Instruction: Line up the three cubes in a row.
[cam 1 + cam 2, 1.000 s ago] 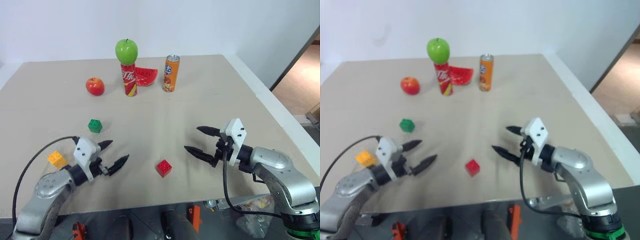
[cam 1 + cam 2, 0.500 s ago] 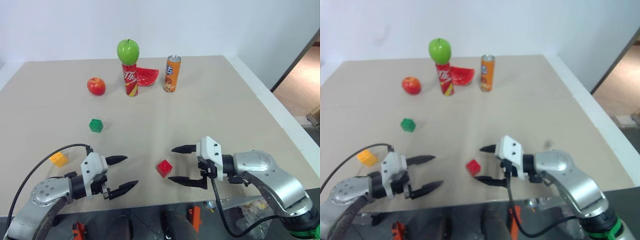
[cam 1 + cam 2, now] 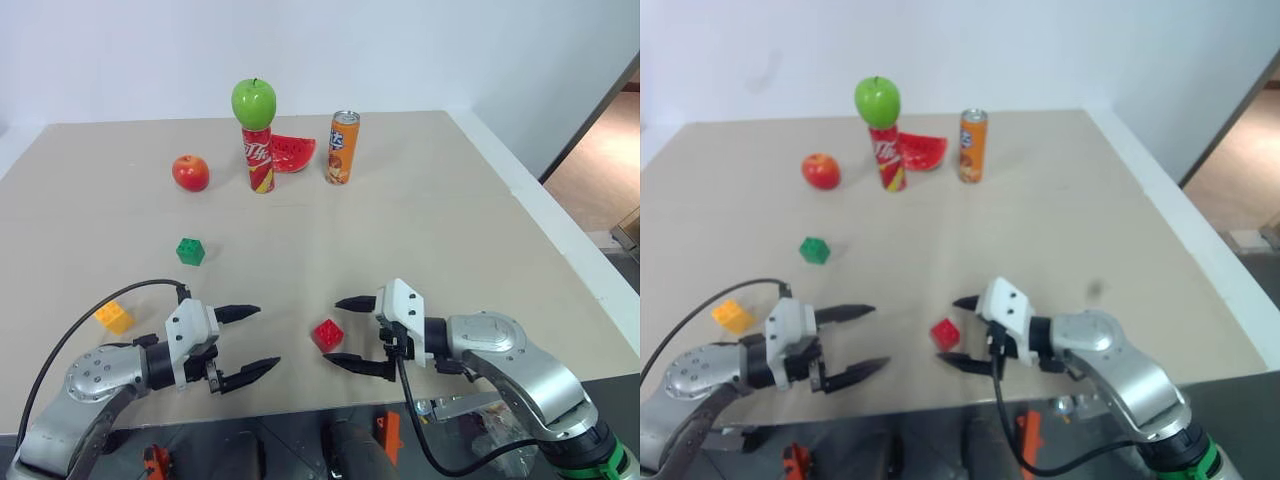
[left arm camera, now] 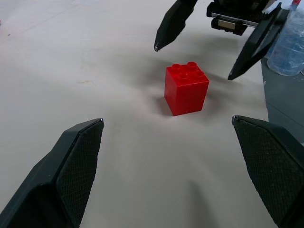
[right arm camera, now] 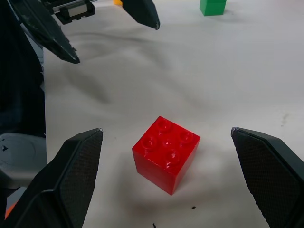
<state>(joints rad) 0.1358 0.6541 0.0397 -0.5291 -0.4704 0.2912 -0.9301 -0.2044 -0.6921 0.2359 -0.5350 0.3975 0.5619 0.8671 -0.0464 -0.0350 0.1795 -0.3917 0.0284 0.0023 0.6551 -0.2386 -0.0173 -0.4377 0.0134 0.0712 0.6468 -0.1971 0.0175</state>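
The red cube sits near the table's front edge, studs up. My right gripper is open and low over the table, one fingertip on either side of the cube without touching it. In the right wrist view the red cube lies just ahead, between the wide fingers. My left gripper is open a short way to the cube's left, pointing at it. Further left lies the yellow-orange cube. The green cube rests farther back on the left.
At the back stand a red apple, a red can with a green apple on top, a watermelon slice and an orange can. The table's front edge runs just under both grippers.
My right gripper swung left and down until its open fingers flank the red cube. My left gripper turned right to face the cube. Both stayed open; the cubes did not move.
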